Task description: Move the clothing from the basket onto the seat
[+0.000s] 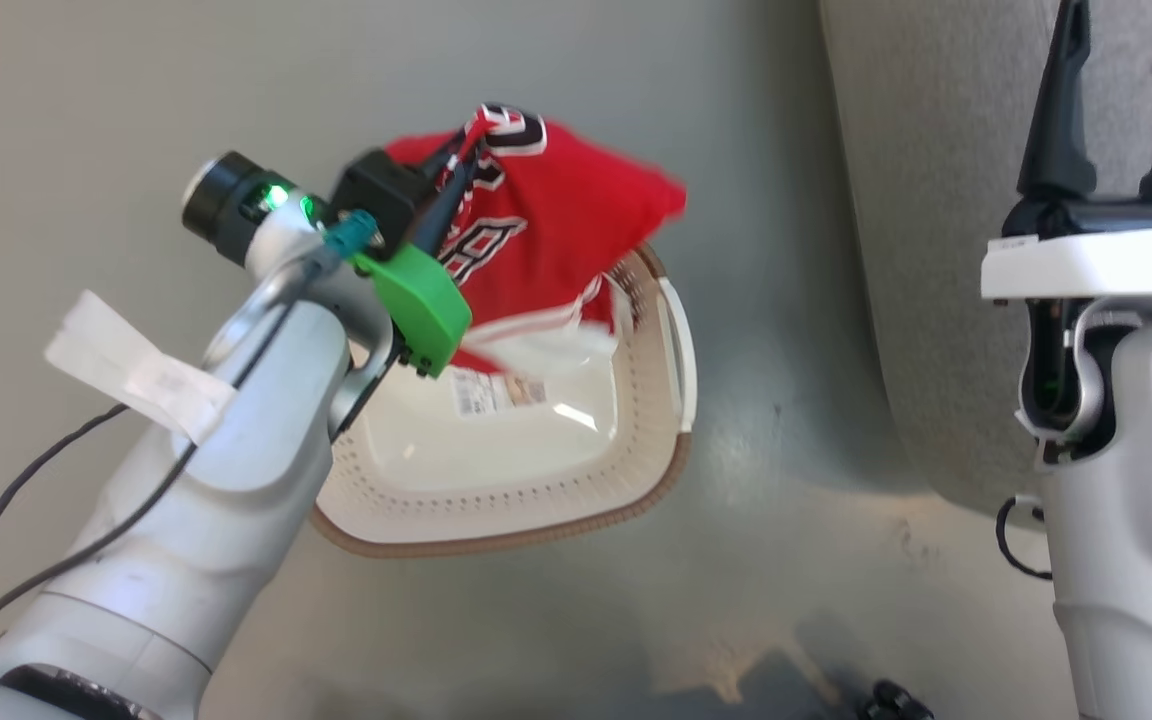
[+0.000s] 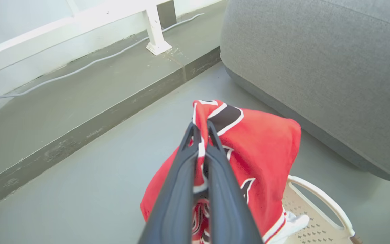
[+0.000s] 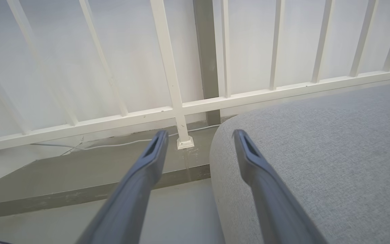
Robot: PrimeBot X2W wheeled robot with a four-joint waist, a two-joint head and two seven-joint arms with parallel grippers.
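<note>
Red fabric jersey, black white-outlined numerals, white trim: hanging at centre frame, its hem trailing into the cream perforated plastic basket with brown rim. My left gripper is clenching its bunched top. My right gripper is hovering released, upper right, over the large grey woven seat cushion.
</note>
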